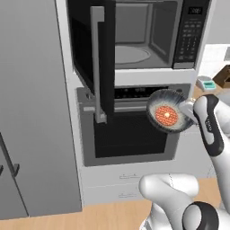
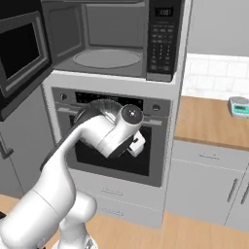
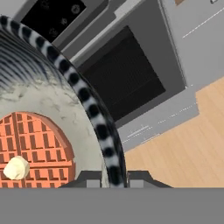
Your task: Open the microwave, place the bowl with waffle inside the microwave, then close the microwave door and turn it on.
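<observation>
- The microwave (image 1: 148, 36) stands open, its microwave door (image 1: 92, 58) swung out to the left, the grey turntable inside bare.
- The claw (image 3: 114, 177) is pinched narrow on the rim of the bowl (image 1: 168, 112), holding it tilted in the air in front of the silver oven (image 1: 130, 130) (below the microwave's opening).
- The waffle (image 1: 167, 115) lies inside the bowl, a pale dab on it.
</observation>
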